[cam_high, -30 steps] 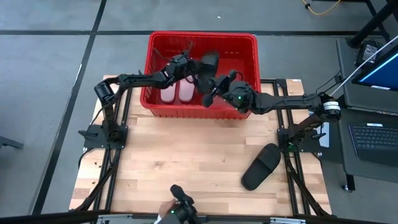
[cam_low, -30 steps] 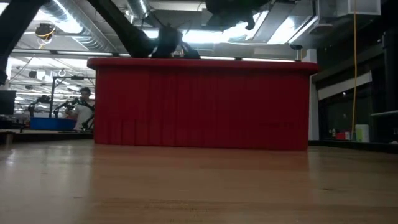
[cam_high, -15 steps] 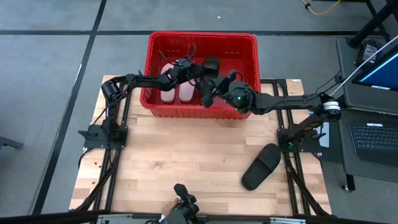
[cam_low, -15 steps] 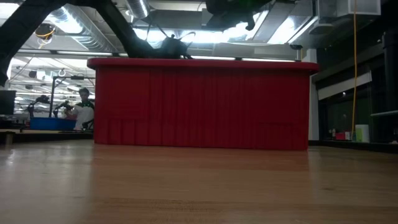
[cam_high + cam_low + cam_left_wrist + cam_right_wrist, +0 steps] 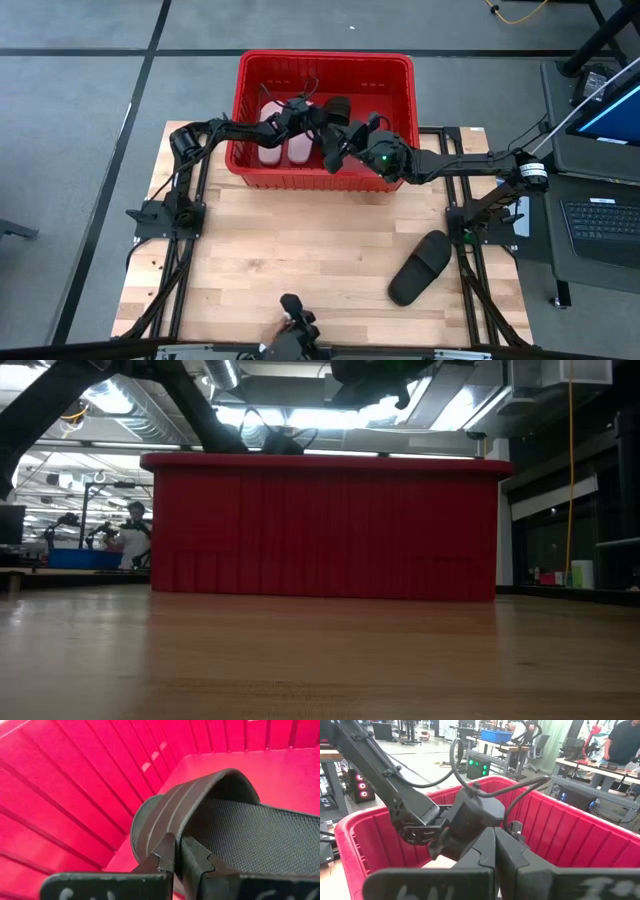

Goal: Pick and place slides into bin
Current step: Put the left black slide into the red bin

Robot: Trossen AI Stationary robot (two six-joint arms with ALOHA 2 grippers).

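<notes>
The red bin point(image 5: 325, 57) stands at the table's far edge; its wall fills the low view point(image 5: 320, 530). Two pale pink slides point(image 5: 284, 145) lie side by side on its floor. My left gripper point(image 5: 312, 115) reaches down into the bin, shut on a black slide point(image 5: 338, 108), which also shows in the left wrist view point(image 5: 235, 830). My right gripper point(image 5: 332, 155) hovers shut and empty over the bin's near side point(image 5: 495, 850), just beside the left wrist. The second black slide point(image 5: 420, 268) lies sole-down on the table at the near right. My left gripper pinches the black slide's ribbed strap by its edge point(image 5: 165, 827) between its two fingers point(image 5: 162, 852). The slide lies low in the bin beside a side wall point(image 5: 60, 795), its textured footbed showing. Whether it rests on the floor I cannot tell.
The bin's rim point(image 5: 370, 820) surrounds both grippers, and the two arms stand close together over it. A dark device with a hand on it shows at the table's near edge point(image 5: 292, 335). People stand in the room beyond point(image 5: 625, 740). Bare wooden tabletop point(image 5: 280, 250) lies before the bin.
My left gripper has gone down into the bin with the black slide, dropping from above the rim to below it in the low view. The slide has come down with it, still in the hold. My right gripper has kept still.
</notes>
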